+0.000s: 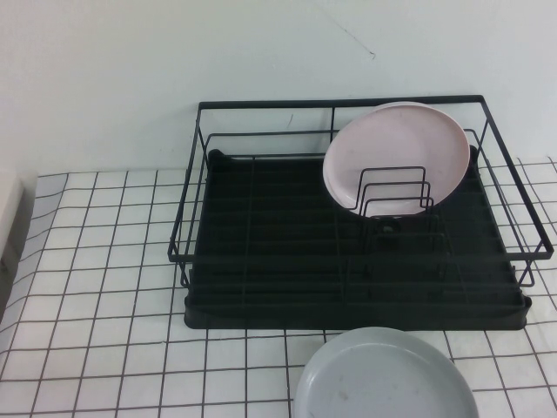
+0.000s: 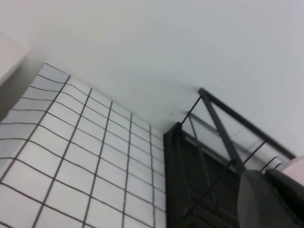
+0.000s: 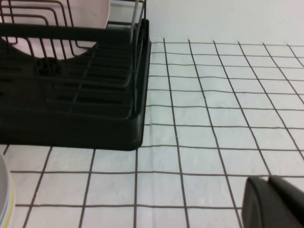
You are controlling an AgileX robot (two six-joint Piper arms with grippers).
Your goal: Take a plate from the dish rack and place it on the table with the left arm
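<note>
The pale pink plate (image 1: 396, 152) stands on edge in the wire dividers at the back right of the black dish rack (image 1: 339, 102). Neither arm shows in the high view. In the left wrist view my left gripper (image 2: 263, 175) is shut and empty, raised in front of the rack, with a sliver of the pink plate (image 2: 299, 166) beyond it. In the right wrist view my right gripper (image 3: 268, 180) is shut and empty, low over the gridded table (image 3: 213, 118), to the right of the rack (image 3: 71, 118); the plate (image 3: 90, 14) shows behind the wires.
A grey-blue plate (image 1: 387, 379) lies flat on the table in front of the rack's right half, and its edge shows in the right wrist view (image 3: 4, 190). A white object (image 1: 7, 218) stands at the table's far left edge. Gridded table (image 1: 96, 287) lies left of the rack.
</note>
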